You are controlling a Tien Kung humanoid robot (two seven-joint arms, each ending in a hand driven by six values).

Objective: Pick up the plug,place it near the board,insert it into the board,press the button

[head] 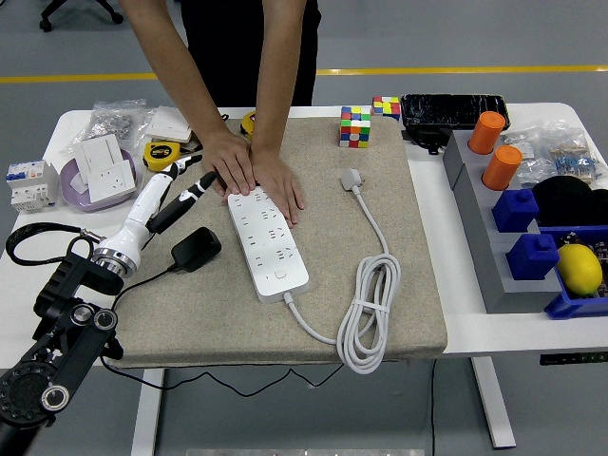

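A black plug (195, 249) with a thin black cord lies on the beige mat (418, 285), just left of the white power board (269, 247). My left hand (190, 190) hovers beyond the plug with its fingers stretched out and holding nothing. A person's two hands (255, 174) press flat on the board's far end. The board's button (280, 275) sits near its close end. The board's own white plug (352, 178) and coiled cable (369, 318) lie to the right.
Tape measures (162, 156), a wall socket in a purple dish (103, 176) and small parts crowd the far left. Two colour cubes (355, 126) stand at the mat's far edge. Bins with orange cylinders (501, 166), blue blocks and a lemon (579, 268) fill the right side.
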